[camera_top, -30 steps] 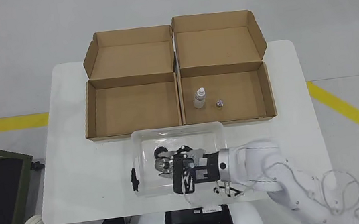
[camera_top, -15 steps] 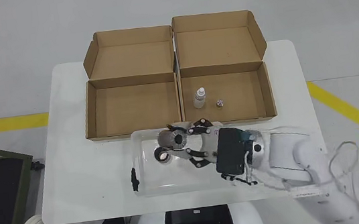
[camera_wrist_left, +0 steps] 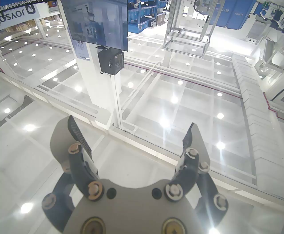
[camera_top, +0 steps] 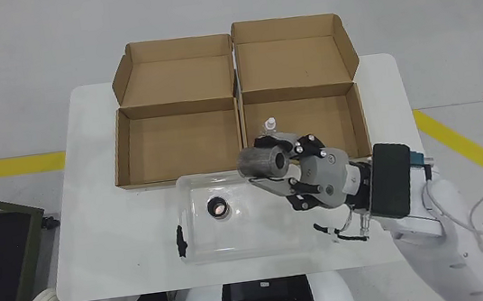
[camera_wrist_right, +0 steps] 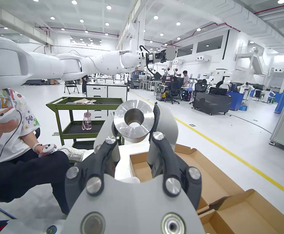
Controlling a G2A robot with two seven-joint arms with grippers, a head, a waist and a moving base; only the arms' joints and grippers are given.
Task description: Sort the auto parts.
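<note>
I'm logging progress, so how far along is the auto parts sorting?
Done: a white bottle sits in the right box. In hand: the right end effector grips a metal ring above the clear tray's far edge. Remaining: a small ring in the tray and a black piece at its left edge.

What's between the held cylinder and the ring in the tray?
Top view: just bare clear plastic tray between the silver metal cylinder and the small metal ring.

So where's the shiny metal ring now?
In the top view the metal ring is held in the right gripper, above the far edge of the clear tray, near the front wall of the right cardboard box.
</note>
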